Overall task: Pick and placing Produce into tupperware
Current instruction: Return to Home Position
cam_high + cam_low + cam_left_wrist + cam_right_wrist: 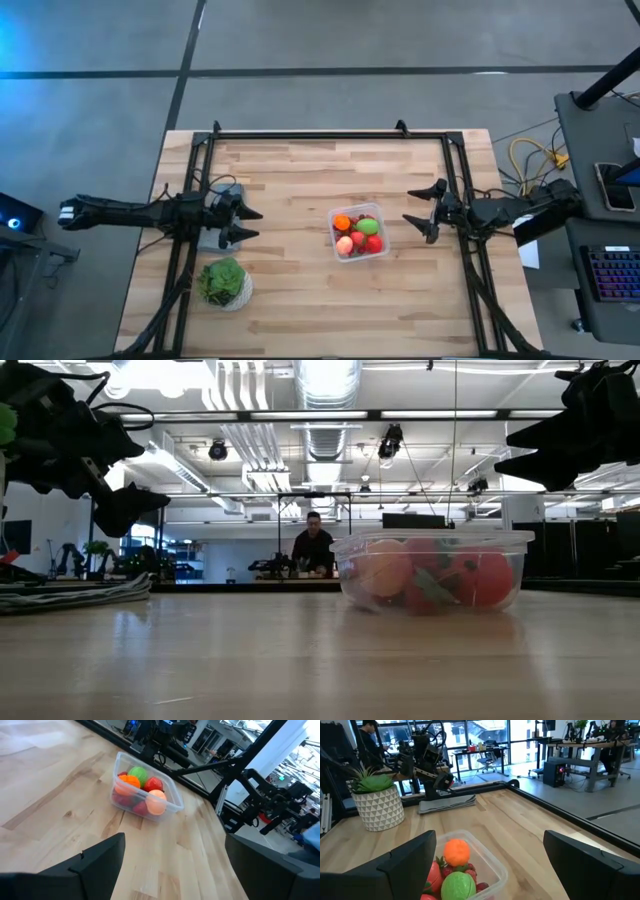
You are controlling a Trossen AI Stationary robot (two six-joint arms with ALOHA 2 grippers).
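Observation:
The clear tupperware (358,233) stands on the wooden table, right of its middle, and holds the produce (356,233): an orange piece (456,851), a bright green one (138,773), red ones and a peach-pink one (156,801). In the low view the tupperware (432,570) rests flat on its base. My left gripper (250,223) hovers open above the table's left part, pointing at the box. My right gripper (422,207) hovers open just right of the box. Neither has anything between its fingers.
A leafy green plant in a white patterned bowl (225,283) stands near the front left. A folded grey cloth (225,235) lies under my left gripper. A black frame (330,133) runs along the table's far and side edges. A person (314,548) sits far behind the table.

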